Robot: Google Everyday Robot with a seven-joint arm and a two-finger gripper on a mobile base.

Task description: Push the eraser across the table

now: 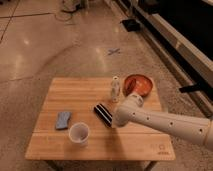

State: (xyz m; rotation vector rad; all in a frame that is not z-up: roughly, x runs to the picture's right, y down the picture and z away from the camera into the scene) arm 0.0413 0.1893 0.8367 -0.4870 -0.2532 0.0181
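Note:
The eraser (pixel 103 114), a small black oblong block with a pale stripe, lies near the middle of the light wooden slatted table (pixel 75 92), angled from upper left to lower right. My white arm reaches in from the right. The gripper (pixel 118 120) is at its end, right beside the eraser's right side, low over the tabletop. I cannot tell whether it touches the eraser.
A white cup (pixel 79 133) stands front left of the eraser, with a blue sponge-like pad (pixel 63 120) further left. A small pale bottle (pixel 115 89) and an orange bowl (pixel 138 85) stand at the back right. A small dark mark (pixel 161 148) sits near the front right corner.

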